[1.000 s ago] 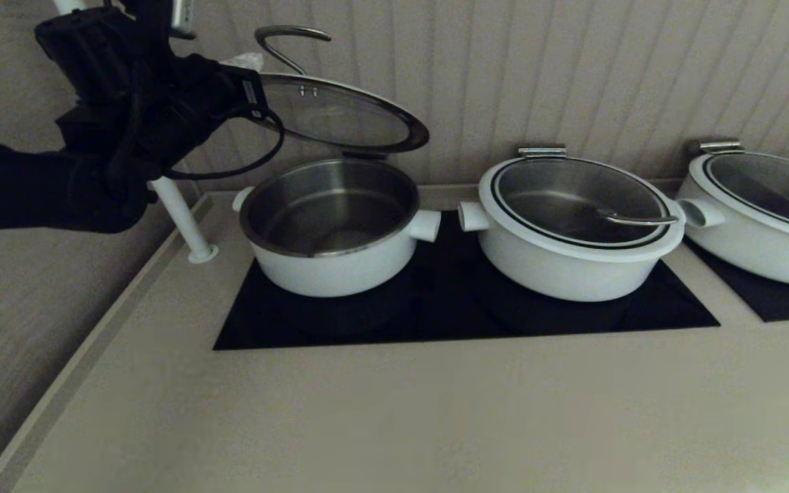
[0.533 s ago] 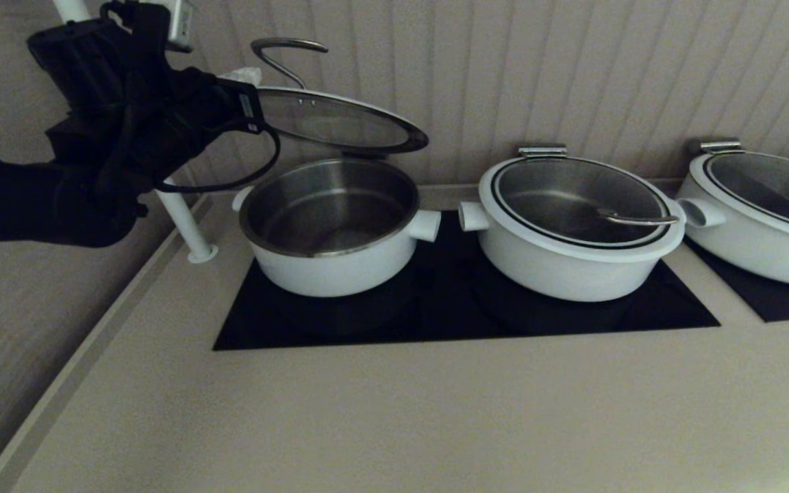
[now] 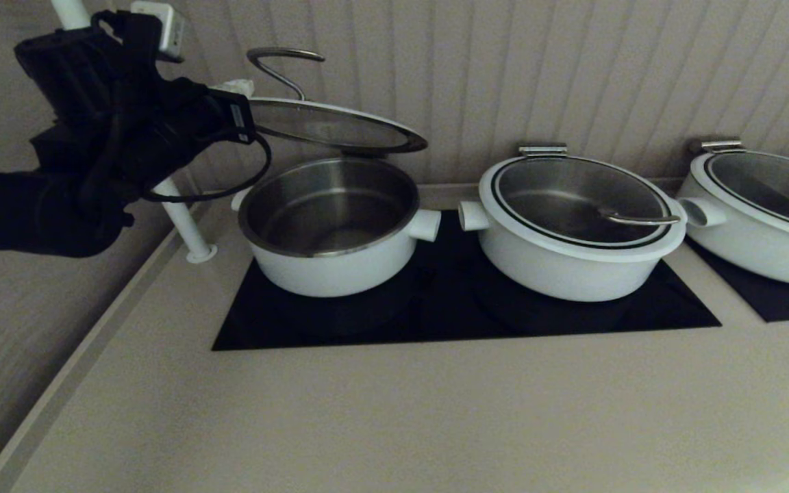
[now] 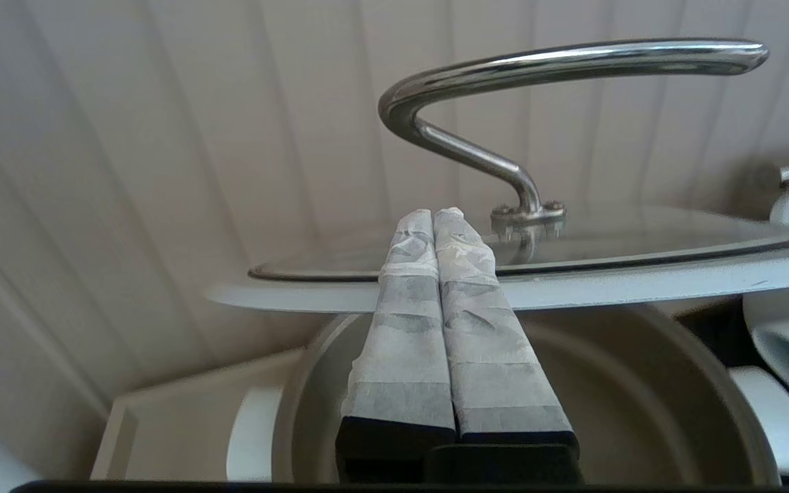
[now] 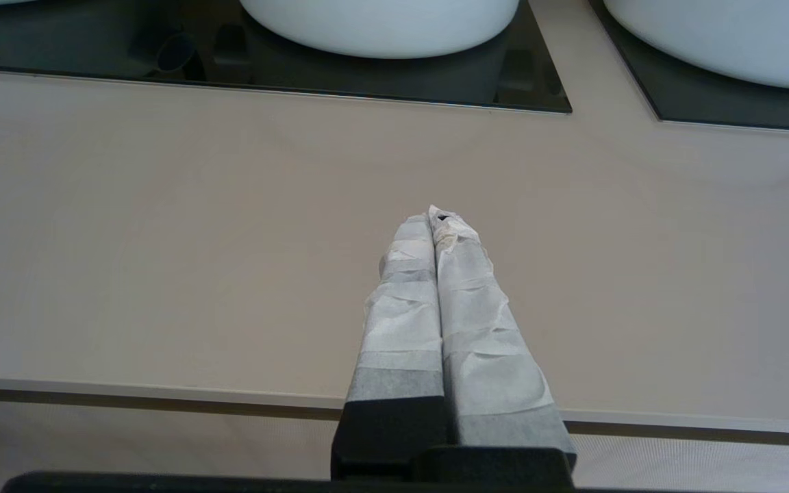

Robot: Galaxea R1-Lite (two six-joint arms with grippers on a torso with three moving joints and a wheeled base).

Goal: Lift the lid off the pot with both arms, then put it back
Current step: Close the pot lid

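Observation:
The lid (image 3: 333, 127) hangs tilted over the pot (image 3: 329, 270). Its left edge is raised, its back right edge sits low near the pot's rim, and its steel handle (image 3: 281, 58) stands up. The pot is open and empty on the black cooktop (image 3: 463, 318). My left gripper (image 3: 233, 87) is shut at the lid's left edge. In the left wrist view its taped fingertips (image 4: 434, 213) lie across the white lid rim (image 4: 641, 284), above the pot (image 4: 641, 390). My right gripper (image 5: 435, 213) is shut and empty over the bare counter near its front edge, outside the head view.
A wider white pot with its lid on (image 3: 572, 267) stands right of the open pot, and another (image 3: 764, 253) sits at the far right. A white pole (image 3: 185, 226) rises at the counter's left edge. A ribbed wall is close behind.
The lid's raised left edge and handle have come down, so the lid lies flatter over the pot. My left gripper moved down and slightly left with it.

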